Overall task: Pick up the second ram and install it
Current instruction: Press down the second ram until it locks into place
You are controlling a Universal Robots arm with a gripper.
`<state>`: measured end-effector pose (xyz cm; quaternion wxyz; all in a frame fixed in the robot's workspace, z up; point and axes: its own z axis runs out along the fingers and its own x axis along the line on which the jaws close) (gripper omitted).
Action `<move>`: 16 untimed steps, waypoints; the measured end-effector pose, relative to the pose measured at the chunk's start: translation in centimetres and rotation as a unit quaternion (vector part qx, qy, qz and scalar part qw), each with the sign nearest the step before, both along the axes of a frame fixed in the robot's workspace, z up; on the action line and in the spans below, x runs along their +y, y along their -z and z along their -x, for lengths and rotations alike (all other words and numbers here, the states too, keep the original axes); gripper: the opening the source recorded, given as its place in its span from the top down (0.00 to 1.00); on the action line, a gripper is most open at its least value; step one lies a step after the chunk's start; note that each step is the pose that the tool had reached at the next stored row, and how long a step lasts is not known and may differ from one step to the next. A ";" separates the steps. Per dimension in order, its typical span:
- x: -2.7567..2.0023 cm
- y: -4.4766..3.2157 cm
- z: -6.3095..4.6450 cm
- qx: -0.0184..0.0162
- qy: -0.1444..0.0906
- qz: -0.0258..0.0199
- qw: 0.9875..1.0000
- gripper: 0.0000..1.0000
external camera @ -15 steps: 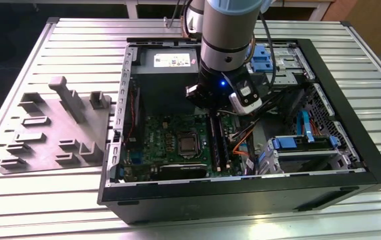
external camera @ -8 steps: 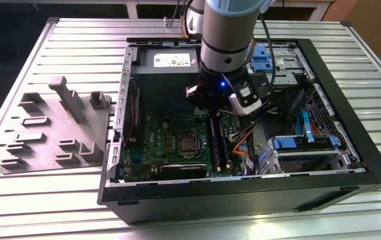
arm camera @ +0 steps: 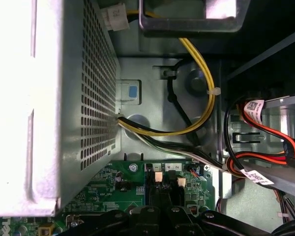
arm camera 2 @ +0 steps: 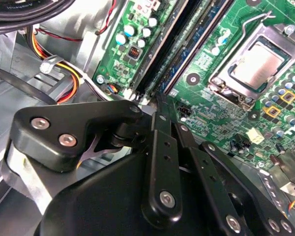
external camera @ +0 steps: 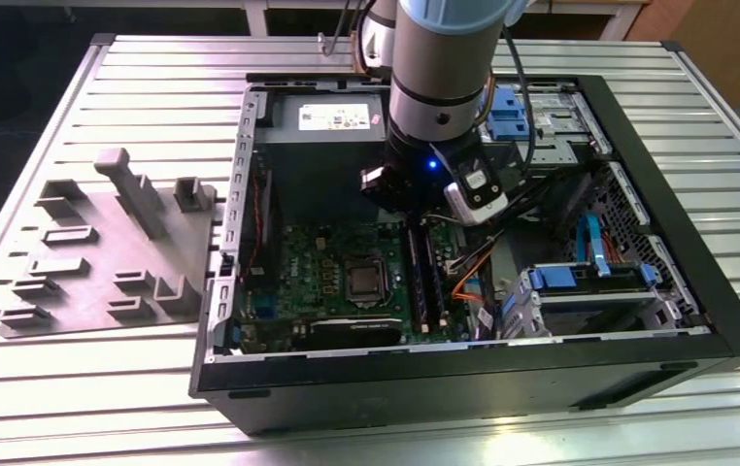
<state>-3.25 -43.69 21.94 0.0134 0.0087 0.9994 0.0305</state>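
From where I stand, the grey holder [external camera: 98, 252] lies far to the exterior view's left on the slatted tabletop [external camera: 124, 388], and I see no stick in its pockets. Next along is the open computer case [external camera: 474, 374] with the green motherboard [external camera: 331, 267] lying flat inside, its processor socket [external camera: 366, 282] filled. Just past that socket run the long black slots [external camera: 424, 286], and the arm [external camera: 442, 78] comes straight down over their far end. In the second wrist view the gripper [arm camera 2: 157, 101] sits at the end of those slots with its fingers [arm camera 2: 160, 142] drawn together, tips touching or nearly touching the slot end. I cannot tell if anything thin is pinched between them. A dark strip with a bluish edge stands along 1 slot, and I take that for the second ram [arm camera 2: 184, 56], in the slot, not in the holder. Whether it is fully seated I cannot tell. Further right, orange and red cables [external camera: 470, 282] lie near the slots, then the drive cage [external camera: 590, 286]. The risk I see is a push at 1 end only: that could tilt the stick, leave a latch unclicked, or flex the board. The cables could also catch on the wrist.
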 end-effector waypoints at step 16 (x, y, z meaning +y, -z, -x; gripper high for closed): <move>0.00 0.27 0.0 0.000 0.000 0.000 1.000 0.90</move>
